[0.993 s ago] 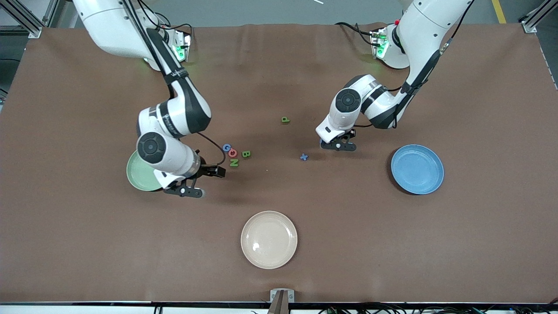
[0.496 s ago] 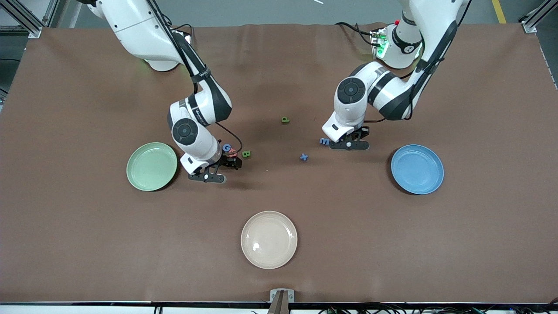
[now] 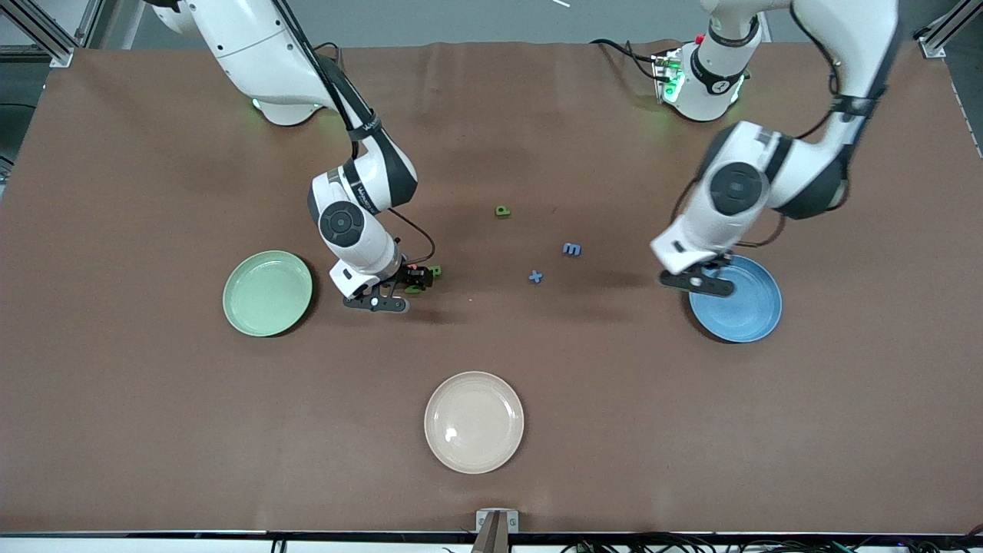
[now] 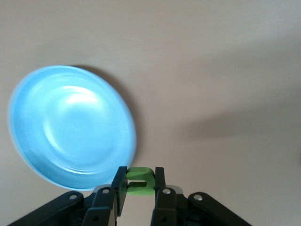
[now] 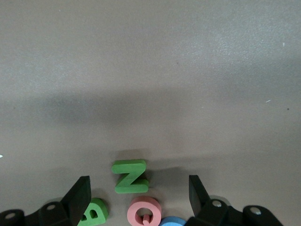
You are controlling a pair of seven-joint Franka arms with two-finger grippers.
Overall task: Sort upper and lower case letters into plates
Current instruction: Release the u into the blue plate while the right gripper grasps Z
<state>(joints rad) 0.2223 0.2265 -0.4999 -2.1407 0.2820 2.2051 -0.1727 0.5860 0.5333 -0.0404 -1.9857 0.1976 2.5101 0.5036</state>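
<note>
Two arms in my feed. Left gripper clamped on a small green foam letter over the round blue plate. Right gripper, fingers apart, low over a letter cluster incl. green N, nr pale green plate.

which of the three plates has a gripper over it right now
The blue plate, toward the left arm's end of the table: the left gripper hangs over its rim. The pale green plate and the cream-beige plate have none above them.
</note>
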